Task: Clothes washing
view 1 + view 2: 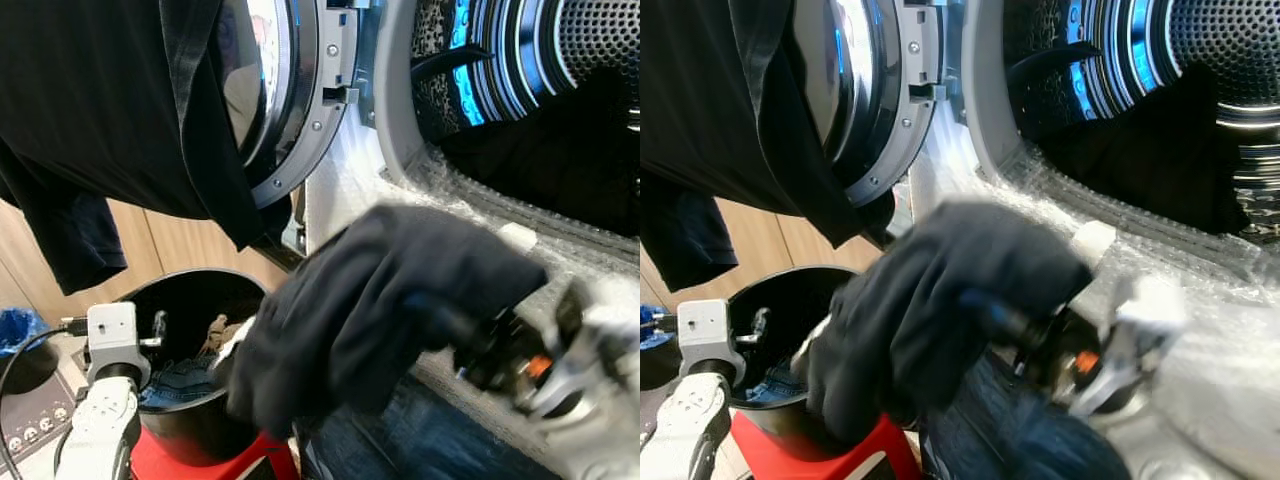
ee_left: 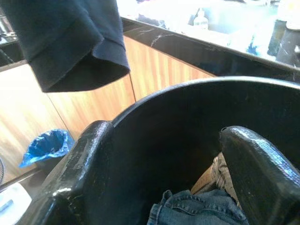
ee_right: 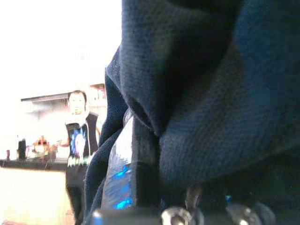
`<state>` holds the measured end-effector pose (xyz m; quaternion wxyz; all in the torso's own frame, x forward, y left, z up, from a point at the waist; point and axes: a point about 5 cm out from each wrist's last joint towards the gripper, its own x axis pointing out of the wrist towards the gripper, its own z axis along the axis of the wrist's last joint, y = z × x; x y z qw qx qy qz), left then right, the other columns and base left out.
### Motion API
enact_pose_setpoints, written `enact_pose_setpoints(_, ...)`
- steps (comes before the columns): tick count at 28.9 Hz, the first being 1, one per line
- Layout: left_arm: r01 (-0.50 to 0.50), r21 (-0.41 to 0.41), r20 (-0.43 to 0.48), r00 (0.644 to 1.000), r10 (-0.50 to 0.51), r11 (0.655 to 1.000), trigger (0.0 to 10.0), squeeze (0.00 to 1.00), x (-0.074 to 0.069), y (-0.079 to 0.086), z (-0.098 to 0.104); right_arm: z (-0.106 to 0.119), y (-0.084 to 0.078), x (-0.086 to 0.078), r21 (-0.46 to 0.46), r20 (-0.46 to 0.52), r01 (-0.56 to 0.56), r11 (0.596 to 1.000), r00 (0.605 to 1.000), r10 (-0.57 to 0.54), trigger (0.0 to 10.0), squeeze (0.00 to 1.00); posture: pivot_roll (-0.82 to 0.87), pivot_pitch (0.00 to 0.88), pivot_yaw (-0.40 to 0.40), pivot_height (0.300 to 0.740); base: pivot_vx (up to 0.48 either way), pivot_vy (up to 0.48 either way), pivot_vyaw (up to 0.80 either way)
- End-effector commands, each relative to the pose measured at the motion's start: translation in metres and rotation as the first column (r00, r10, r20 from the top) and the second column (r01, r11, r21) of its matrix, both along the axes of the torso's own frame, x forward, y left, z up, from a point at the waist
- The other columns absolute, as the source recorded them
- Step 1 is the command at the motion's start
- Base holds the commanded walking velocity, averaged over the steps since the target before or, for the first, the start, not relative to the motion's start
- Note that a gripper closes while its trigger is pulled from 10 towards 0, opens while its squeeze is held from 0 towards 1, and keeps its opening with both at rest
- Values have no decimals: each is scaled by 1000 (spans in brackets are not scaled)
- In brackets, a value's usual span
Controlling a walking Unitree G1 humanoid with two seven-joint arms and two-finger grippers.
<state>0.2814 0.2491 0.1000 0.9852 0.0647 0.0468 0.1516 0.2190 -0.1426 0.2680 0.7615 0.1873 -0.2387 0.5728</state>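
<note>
Right pincer [image 1: 430, 315] clamped on dark garment [image 1: 370, 300] before open washer drum [image 1: 560, 90], wood-panelled kitchen behind.

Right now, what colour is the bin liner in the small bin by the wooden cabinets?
Blue. The bin liner shows best in the left wrist view.

1. The left arm [image 1: 100, 420] is silver-white, with a boxy pale grey wrist block and a thin black cable running off it.
2. The left claw [image 2: 168, 178] has two broad, glossy black fingers [image 2: 262, 173].
3. The right claw [image 1: 500, 350] is black with an orange marking, on a silver wrist; screws show at its base.
</note>
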Motion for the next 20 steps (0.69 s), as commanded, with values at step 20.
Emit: enact_pose_setpoints(20,78,49,-32,997,-77,996,10000,0,4,-6,-9,118,-38,73,306,72,478,823,851,-521,0,0,181,0,-5,740,0,0,0)
